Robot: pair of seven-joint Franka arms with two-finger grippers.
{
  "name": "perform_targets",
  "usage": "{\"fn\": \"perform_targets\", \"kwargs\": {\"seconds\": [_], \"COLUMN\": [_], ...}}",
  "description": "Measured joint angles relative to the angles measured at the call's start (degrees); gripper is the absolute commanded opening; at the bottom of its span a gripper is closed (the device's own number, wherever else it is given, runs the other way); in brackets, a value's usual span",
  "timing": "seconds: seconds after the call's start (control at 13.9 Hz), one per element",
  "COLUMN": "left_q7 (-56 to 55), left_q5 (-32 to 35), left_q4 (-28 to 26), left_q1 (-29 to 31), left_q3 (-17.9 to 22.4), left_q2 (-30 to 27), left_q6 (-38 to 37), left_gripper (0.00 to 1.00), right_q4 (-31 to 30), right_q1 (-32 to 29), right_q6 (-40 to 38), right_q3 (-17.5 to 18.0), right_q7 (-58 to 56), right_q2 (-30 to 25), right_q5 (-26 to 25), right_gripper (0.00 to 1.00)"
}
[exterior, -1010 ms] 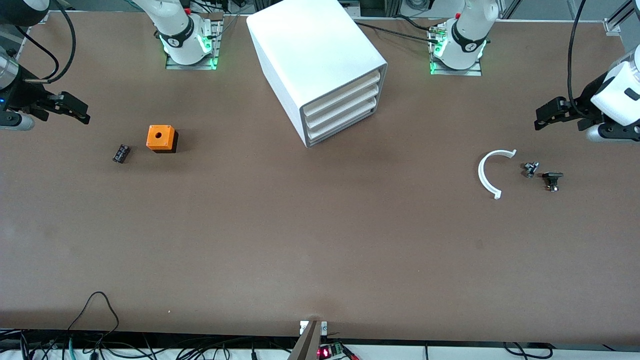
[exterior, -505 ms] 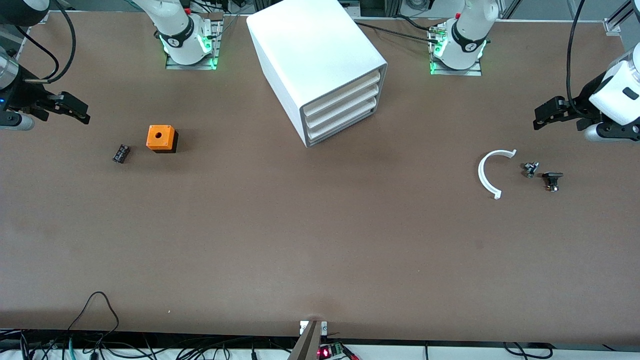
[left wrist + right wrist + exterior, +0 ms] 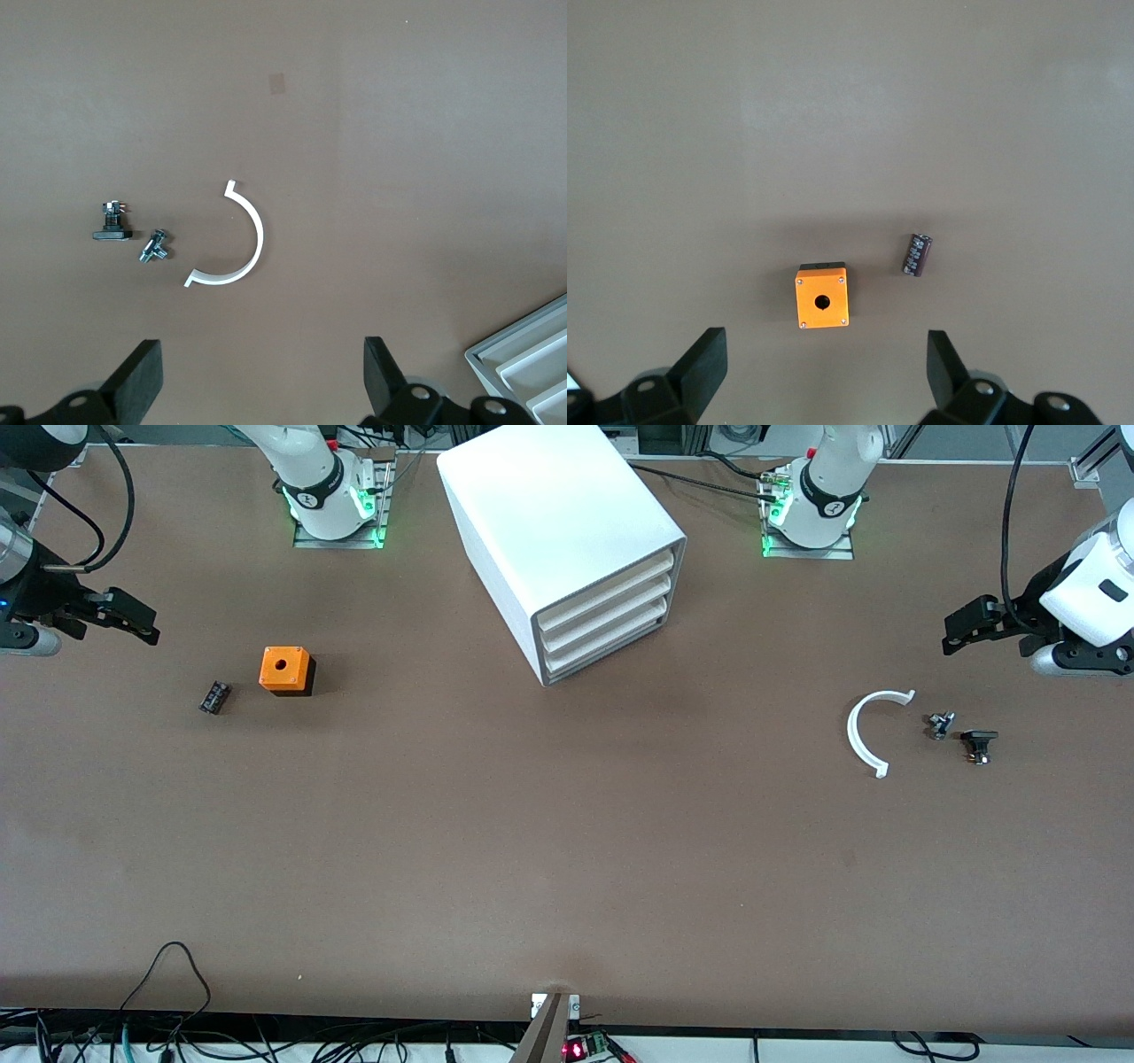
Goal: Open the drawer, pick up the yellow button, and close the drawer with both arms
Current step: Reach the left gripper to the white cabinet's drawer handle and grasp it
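Drawer [image 3: 611,583] shut; left gripper [image 3: 257,390], right gripper [image 3: 824,385] wide open, empty, hovering over table.

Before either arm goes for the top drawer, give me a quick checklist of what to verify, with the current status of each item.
1. Top drawer of the white cabinet shut flush with the two below it: ok.
2. Left gripper open and empty, over the table's left-arm end: ok.
3. Right gripper open and empty, over the right-arm end: ok.
4. Table in front of the drawers free of the white curved piece, the orange cube and the small black parts: ok.
5. Button in the drawer: cannot tell, drawer is shut.
6. A handle on the drawer front: cannot tell.
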Motion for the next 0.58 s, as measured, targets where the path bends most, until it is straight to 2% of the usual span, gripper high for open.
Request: {"fn": "perform_targets", "kwargs": {"seconds": [0.43,0.58], "left_q7": [0.02,0.14], "left_q5": [-0.74,-8.32], "left_q4": [-0.97,-1.04], "left_q1": [-0.56,-0.29], "left_q3": [-0.98,-0.91], "left_q2": [7.74,9.19], "left_q6": [-0.17,-1.81], "left_gripper": [1.00,1.00], "right_q4": [-0.01,-0.01], "right_q1": [0.00,0.00], "right_q6": [0.00,0.00], "right_q3": [0.00,0.00], "right_q7": [0.00,0.00], "right_q2": [0.00,0.00], "right_q5": [0.00,0.01], "right_gripper": [1.00,1.00]}}
